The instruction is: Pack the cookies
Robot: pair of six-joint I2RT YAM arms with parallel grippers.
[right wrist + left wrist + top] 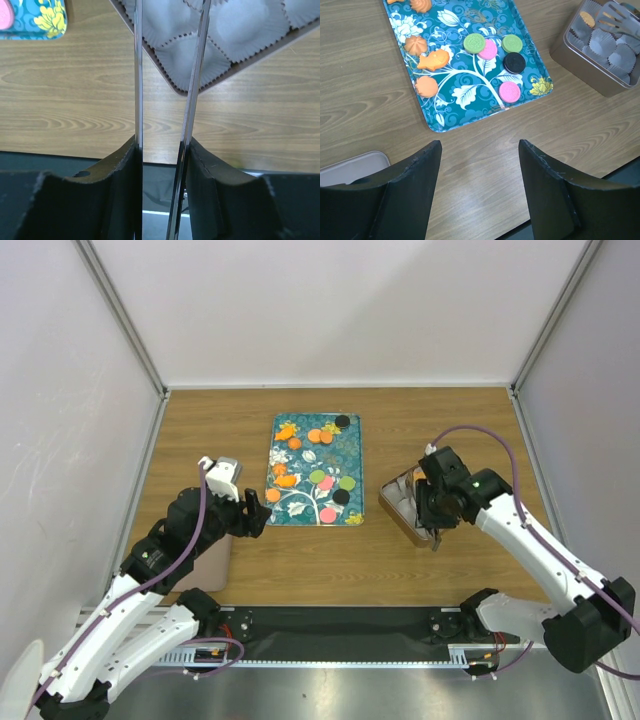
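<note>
Cookies point(488, 49): most on tray point(470, 95), one apparently in tin point(580, 65).
Right end effector point(162, 150): clamped on tongs point(138, 75).
Left end effector point(480, 150): wide open, empty.

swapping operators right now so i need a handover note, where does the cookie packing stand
Left gripper: open, empty, by the near edge of the teal floral tray.
Right gripper: shut on metal tongs, tips over the brown metal tin lined with white paper cups.
Cookies: small round discs, green, pink, black, orange, on the tray.
Done: at most one brownish piece in a cup.
Left: move the rest into the tin.
</note>
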